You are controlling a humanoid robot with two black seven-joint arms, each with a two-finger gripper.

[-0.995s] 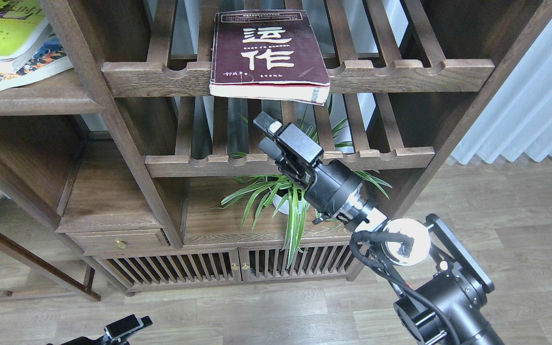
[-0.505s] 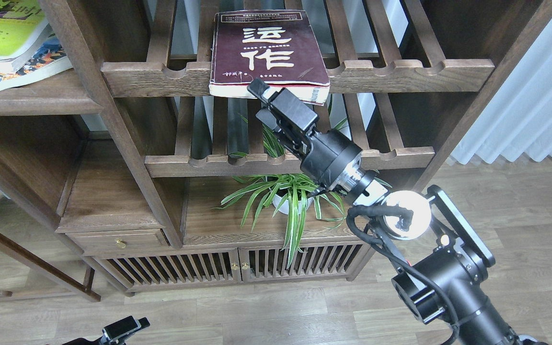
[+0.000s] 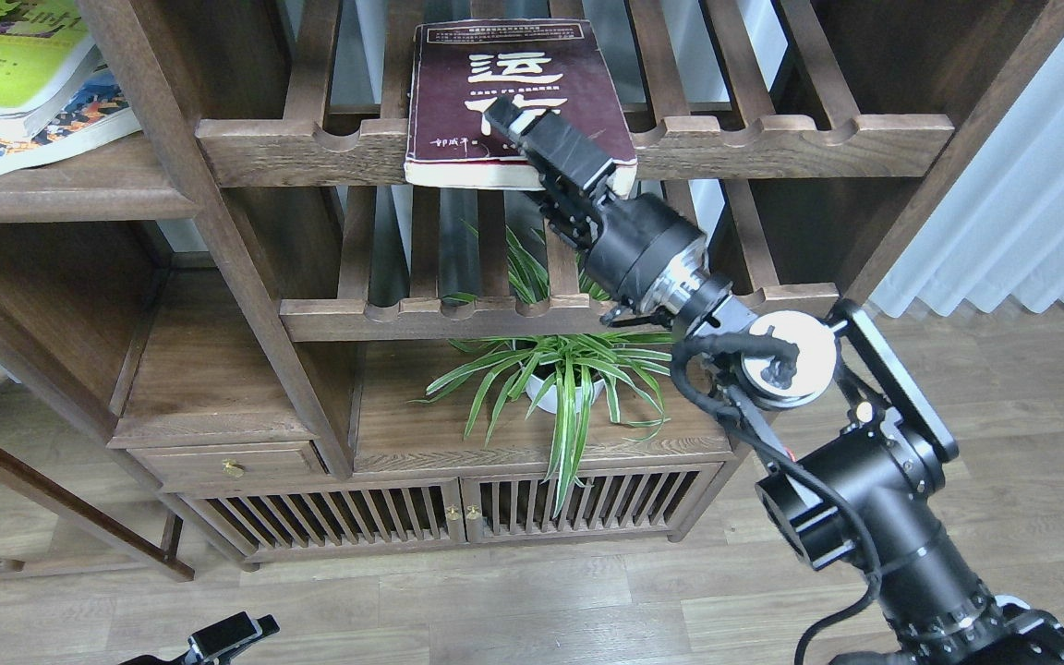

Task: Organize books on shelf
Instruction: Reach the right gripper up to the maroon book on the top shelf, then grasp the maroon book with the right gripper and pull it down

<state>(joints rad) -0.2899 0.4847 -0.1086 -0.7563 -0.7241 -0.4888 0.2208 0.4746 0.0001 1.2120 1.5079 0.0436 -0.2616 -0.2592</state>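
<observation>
The thick maroon book [image 3: 458,102] with big white characters lies flat on the upper slatted rack [image 3: 772,143], its front edge overhanging the rail. My right gripper [image 3: 512,148] is at that front edge, open. Its upper finger [image 3: 550,143] lies over the cover, and the lower finger is hidden under the book. The yellow-green book [image 3: 6,65] lies on the smaller book with the blue picture [image 3: 66,125], both on the solid dark-brown shelf [image 3: 61,199] at the upper left. My left gripper [image 3: 227,637] shows small at the bottom edge, far from the books.
A second slatted rack [image 3: 458,314] is below the first. A potted spider plant [image 3: 569,379] stands under it on the cabinet board. A wooden upright [image 3: 209,222] separates the left shelf from the racks. A white curtain [image 3: 1040,185] hangs at the right.
My right gripper has risen from in front of the lower rack up to the maroon book's front edge, its upper finger now over the cover. The book has not moved.
</observation>
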